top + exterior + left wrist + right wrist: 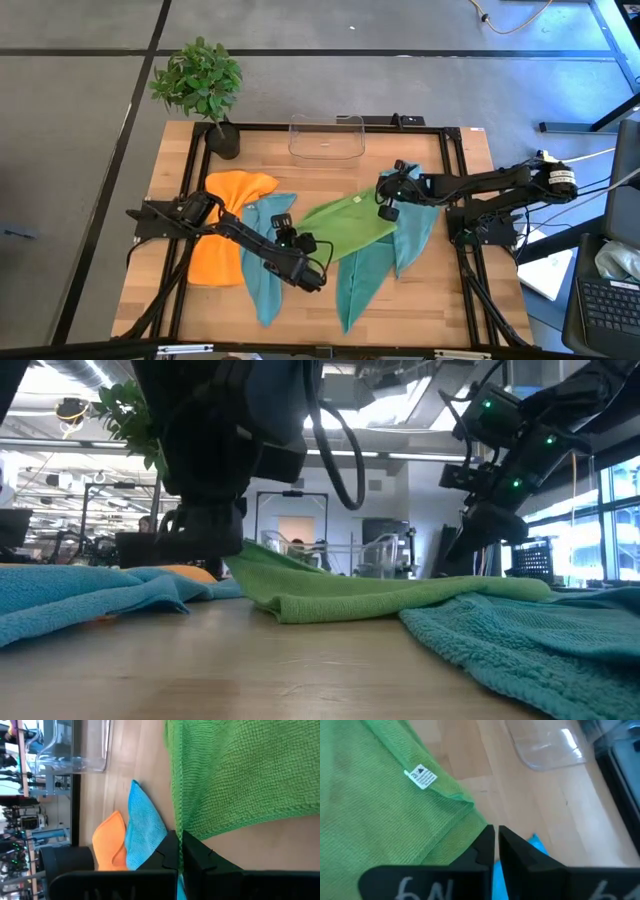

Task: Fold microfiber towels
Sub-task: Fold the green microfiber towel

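Left end effector (312, 275) is clamped on the near corner of the lime green towel (350, 225), fingers together with the cloth's edge pinched between them. Right end effector (387, 207) sits just off the towel's far corner by the tag (420, 776), fingers nearly together with a thin slit, nothing visibly between them.

Risks: with only one corner held, a pull from the left end effector would likely drag or bunch the green towel instead of folding it. The pinch is at the very hem, so it could slip out.

A teal towel (262, 262) lies under and beside the left end effector and could get snagged. Another teal towel (372, 270) lies beneath the green one, below the right end effector. The orange towel (225, 240) is behind the left end effector. The clear bin (326, 137) and plant (200, 85) sit well apart at the counter's (450, 300) far edge.
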Motion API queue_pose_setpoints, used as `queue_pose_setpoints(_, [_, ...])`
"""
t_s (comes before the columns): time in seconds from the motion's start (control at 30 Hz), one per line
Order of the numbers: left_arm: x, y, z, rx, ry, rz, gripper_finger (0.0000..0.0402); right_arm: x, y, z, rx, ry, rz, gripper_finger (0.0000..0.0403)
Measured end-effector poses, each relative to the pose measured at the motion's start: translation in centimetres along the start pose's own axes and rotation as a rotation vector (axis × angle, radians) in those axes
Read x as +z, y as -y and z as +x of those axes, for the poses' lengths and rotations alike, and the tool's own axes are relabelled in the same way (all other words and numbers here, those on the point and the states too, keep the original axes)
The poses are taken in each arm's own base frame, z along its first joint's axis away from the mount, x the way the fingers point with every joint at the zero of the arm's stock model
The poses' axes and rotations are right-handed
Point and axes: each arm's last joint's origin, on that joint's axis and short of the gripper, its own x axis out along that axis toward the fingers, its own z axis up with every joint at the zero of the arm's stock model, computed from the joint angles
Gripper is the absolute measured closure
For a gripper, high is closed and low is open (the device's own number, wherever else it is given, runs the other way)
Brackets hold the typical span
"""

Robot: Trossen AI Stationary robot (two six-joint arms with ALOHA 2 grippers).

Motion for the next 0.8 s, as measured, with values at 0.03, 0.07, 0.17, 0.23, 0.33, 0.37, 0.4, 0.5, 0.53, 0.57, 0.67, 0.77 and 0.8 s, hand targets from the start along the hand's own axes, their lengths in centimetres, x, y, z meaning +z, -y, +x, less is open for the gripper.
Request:
queue_pose_setpoints(0.03, [0.1,-0.1,0.1,0.006,0.004,0.001,0.0401,0.0,0.0,0.0,-0.007,0.002,-0.012,0.0379])
queue_pose_setpoints(0.07, [0.2,-0.1,0.2,0.012,0.008,-0.001,0.0401,0.1,0.0,0.0,-0.012,0.005,-0.014,0.0384])
queue_pose_setpoints(0.17, [0.3,-0.4,0.5,0.017,0.002,-0.008,0.0401,0.1,0.1,0.0,-0.018,0.013,-0.013,0.0397])
queue_pose_setpoints(0.23, [0.4,-0.4,0.6,0.018,0.001,-0.012,0.0401,0.2,0.0,0.0,0.009,0.020,-0.022,0.0396])
queue_pose_setpoints(0.33, [0.4,-0.4,0.5,0.017,0.002,-0.012,0.0401,0.3,0.0,0.1,0.107,0.043,-0.075,0.0370])
queue_pose_setpoints(0.37, [0.4,-0.4,0.5,0.017,0.003,-0.013,0.0401,0.4,0.0,0.2,0.123,0.048,-0.093,0.0355])
queue_pose_setpoints(0.4, [0.4,-0.4,0.5,0.017,0.004,-0.014,0.0401,0.4,0.0,0.4,0.128,0.051,-0.116,0.0339])
queue_pose_setpoints(0.5, [0.5,-0.4,0.5,0.013,0.009,-0.021,0.0401,0.5,0.2,1.4,0.113,0.058,-0.160,0.0283])
queue_pose_setpoints(0.53, [0.5,-0.3,0.5,0.011,0.013,-0.024,0.0401,0.6,0.2,1.8,0.107,0.066,-0.170,0.0264])
queue_pose_setpoints(0.57, [0.6,-0.3,0.5,0.010,0.015,-0.027,0.0401,0.6,0.2,2.2,0.101,0.072,-0.187,0.0244])
queue_pose_setpoints(0.67, [0.6,-0.3,0.5,0.008,0.017,-0.030,0.0401,0.4,0.0,3.6,0.094,0.063,-0.259,0.0197])
queue_pose_setpoints(0.77, [0.6,-0.3,0.5,0.008,0.018,-0.030,0.0401,0.0,-0.1,4.6,0.095,0.034,-0.311,0.0177])
queue_pose_setpoints(0.8, [0.6,-0.3,0.5,0.008,0.018,-0.030,0.0401,-0.2,-0.2,4.9,0.099,0.020,-0.315,0.0177])
